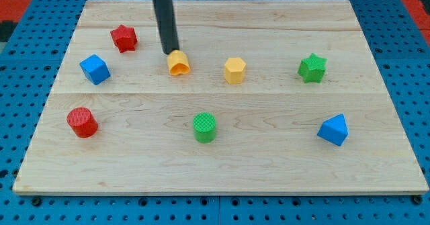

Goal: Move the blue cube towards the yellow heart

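Observation:
The blue cube sits at the board's left side. The yellow heart lies to its right, near the upper middle of the board. My tip is just above and left of the yellow heart, touching or nearly touching its upper left edge. The dark rod rises from there to the view's top. My tip is well to the right of the blue cube.
A red star lies up and right of the blue cube. A red cylinder is at lower left, a green cylinder at lower middle, a yellow hexagonal block right of the heart, a green star and a blue wedge-shaped block at right.

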`<control>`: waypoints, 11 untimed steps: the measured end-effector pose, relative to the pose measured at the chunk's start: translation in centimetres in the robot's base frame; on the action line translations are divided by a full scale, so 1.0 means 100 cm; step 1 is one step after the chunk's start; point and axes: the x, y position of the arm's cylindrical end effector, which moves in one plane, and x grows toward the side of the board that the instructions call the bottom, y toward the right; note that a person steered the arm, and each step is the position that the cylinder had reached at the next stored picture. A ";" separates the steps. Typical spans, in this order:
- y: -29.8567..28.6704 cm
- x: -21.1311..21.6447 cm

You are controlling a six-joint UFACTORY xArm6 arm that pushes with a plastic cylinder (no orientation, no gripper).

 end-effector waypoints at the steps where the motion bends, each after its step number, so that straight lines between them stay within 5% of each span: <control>1: 0.019 0.024; 3: -0.099 -0.011; 4: -0.164 -0.008; 6: -0.205 0.037; 7: -0.171 0.056; 11: -0.059 0.012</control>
